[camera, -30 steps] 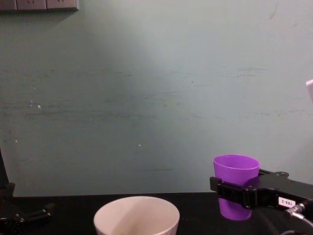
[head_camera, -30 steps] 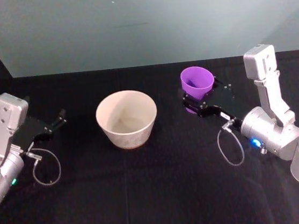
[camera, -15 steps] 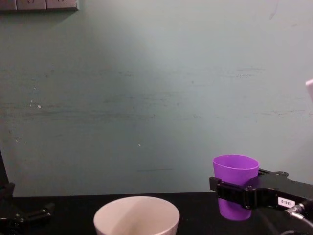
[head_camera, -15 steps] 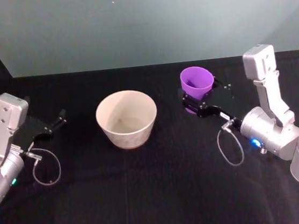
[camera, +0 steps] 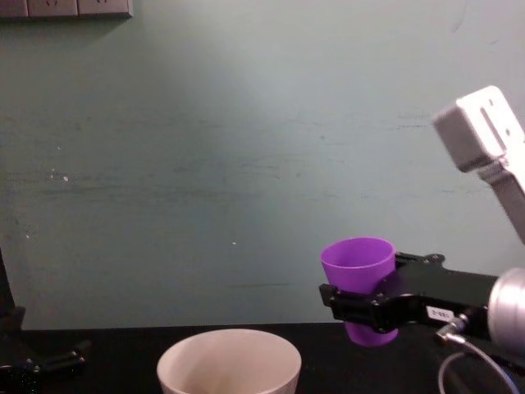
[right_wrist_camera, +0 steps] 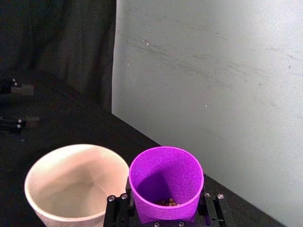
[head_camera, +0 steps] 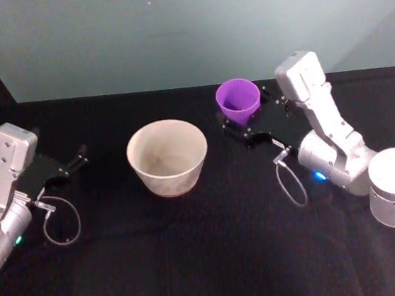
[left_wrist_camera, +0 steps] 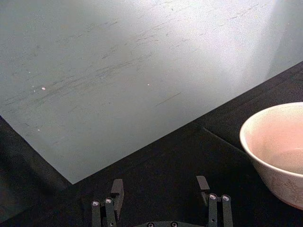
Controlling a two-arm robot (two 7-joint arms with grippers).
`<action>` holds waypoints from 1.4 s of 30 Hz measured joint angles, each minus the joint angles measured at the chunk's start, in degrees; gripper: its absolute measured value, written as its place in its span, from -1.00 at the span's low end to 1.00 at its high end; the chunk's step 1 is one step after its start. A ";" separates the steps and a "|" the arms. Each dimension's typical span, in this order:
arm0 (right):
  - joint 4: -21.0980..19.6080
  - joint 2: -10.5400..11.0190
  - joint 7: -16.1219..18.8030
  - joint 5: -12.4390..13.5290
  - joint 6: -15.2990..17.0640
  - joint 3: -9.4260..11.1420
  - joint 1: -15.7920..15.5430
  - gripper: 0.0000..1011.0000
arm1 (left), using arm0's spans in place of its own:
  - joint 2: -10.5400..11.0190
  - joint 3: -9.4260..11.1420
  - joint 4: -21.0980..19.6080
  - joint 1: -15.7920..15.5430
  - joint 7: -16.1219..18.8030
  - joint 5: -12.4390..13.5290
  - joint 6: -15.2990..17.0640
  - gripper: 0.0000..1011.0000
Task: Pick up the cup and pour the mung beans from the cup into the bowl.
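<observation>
No readable txt anywhere. Only candidate: small white label on black body of right tool, approx 3 o'clock of the cup in chest view. Chars too small to make out.

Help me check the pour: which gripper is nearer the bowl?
Right. The right gripper holds the cup just beside the bowl; the left gripper rests farther off, opposite side.

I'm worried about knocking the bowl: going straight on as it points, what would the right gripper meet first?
Probably the wall. The right gripper, shut on the cup, aims past the bowl, which sits off to one side of that line; depth is hard to judge.
</observation>
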 joint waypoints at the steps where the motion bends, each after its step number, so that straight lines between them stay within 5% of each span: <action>1: -0.18 -0.08 -0.29 -1.31 0.41 -0.48 0.45 0.42 | 0.00 0.00 0.00 0.00 0.00 0.00 0.00 0.98; 26: 0.61 -1.73 -2.57 -26.39 10.66 -12.98 9.75 0.42 | 0.00 0.00 0.00 0.00 0.00 0.00 0.00 0.98; 42: 2.41 -2.74 -2.94 -39.91 13.95 -20.03 12.67 0.42 | 0.00 0.00 0.00 0.00 0.00 0.00 0.00 0.98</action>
